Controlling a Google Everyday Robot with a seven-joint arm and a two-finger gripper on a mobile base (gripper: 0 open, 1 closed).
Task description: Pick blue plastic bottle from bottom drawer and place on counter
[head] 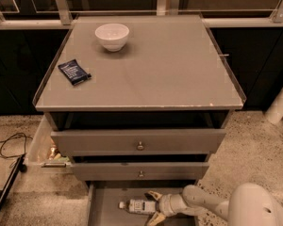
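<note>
The desk (170, 69) is a square grey cabinet top with a thin, clear raised rim. Two things lie on it. A white bowl (112, 36) stands upright near the back edge, left of centre. A dark blue snack packet (74, 72) lies flat close to the left rim, well apart from the bowl. The pincer (151, 206) is far below, in the bottom drawer (104, 210), fingers spread around the uncapped end of the blue plastic bottle (134, 205).
</note>
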